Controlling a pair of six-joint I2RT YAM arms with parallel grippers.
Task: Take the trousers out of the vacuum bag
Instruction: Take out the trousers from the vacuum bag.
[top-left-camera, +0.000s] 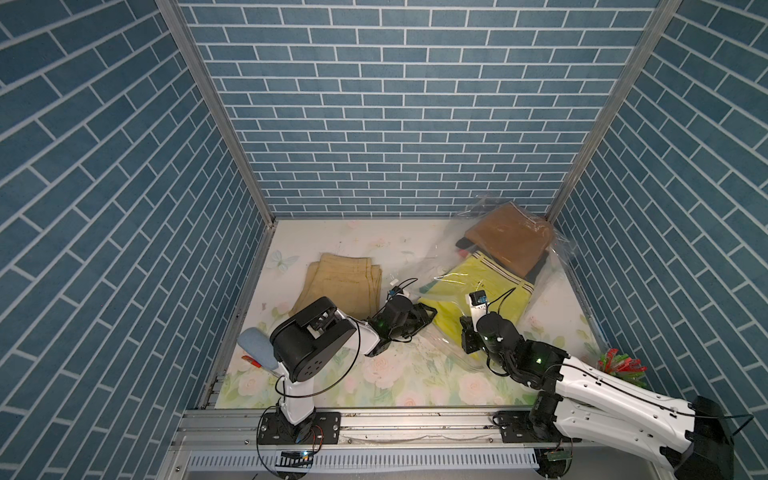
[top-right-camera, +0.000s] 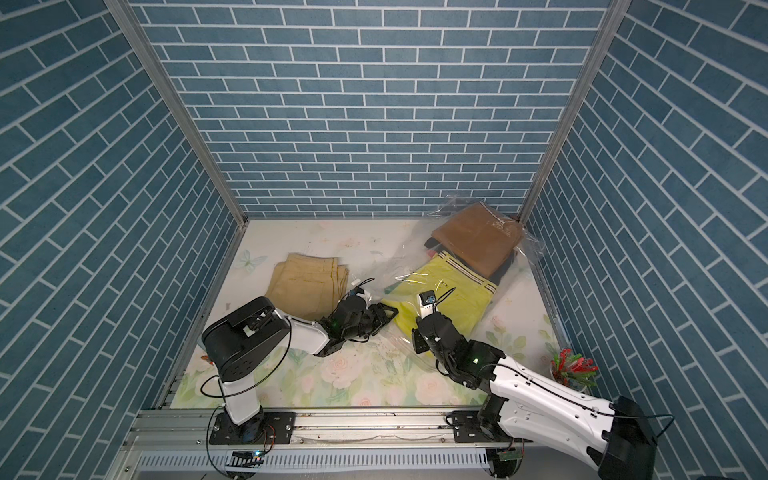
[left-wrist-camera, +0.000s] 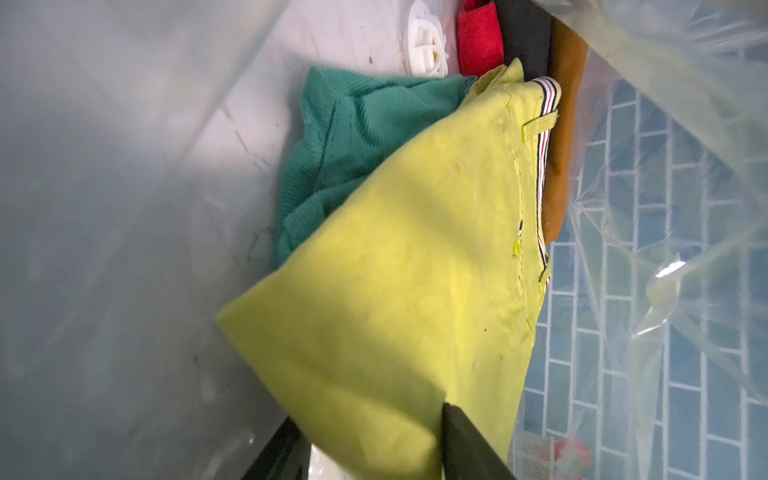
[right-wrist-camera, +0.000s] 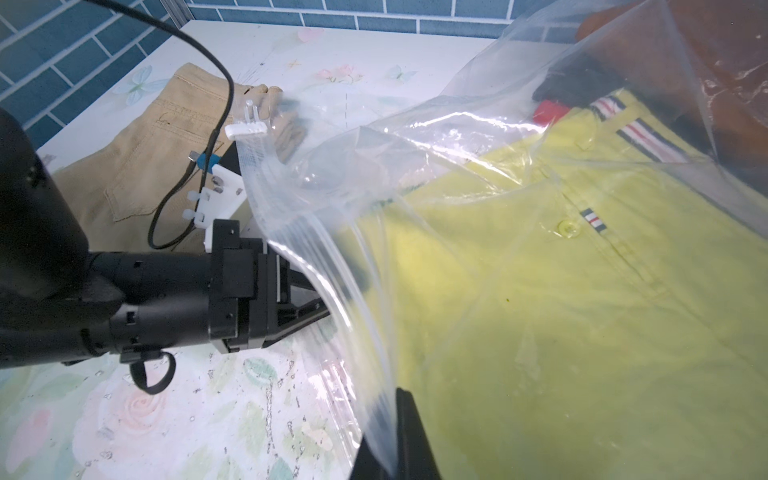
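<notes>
Black fingers (left-wrist-camera: 469, 444) of the left gripper (left-wrist-camera: 365, 419) stand on either side of a corner of the lime-yellow trousers (left-wrist-camera: 395, 291); whether they press the cloth cannot be told. The gripper reaches in through the mouth of the vacuum bag (top-left-camera: 453, 257). Beyond the lime-yellow pair, inside the bag, lie the green trousers (left-wrist-camera: 353, 137), the red trousers (left-wrist-camera: 478, 41), the black trousers (left-wrist-camera: 523, 33) and the mustard-brown trousers (left-wrist-camera: 561, 145), the last on top, toward the far right corner. A white valve (left-wrist-camera: 426, 54) shows beside the red pair. The right gripper (right-wrist-camera: 386, 432) is clamped on the bag's zip strip (right-wrist-camera: 286, 216). The upper sheet arches above the cloth and veils the lime-yellow pair in the right wrist view. Outside the bag, to its left, the khaki trousers (top-left-camera: 340, 282) lie folded on the flowered tabletop (top-left-camera: 415, 382), partly hidden by the left arm (top-left-camera: 316, 345) in both top views. A grey-blue case (top-left-camera: 257, 349) lies at the left edge, and a red-and-green bundle (top-left-camera: 621, 365) at the right edge.
</notes>
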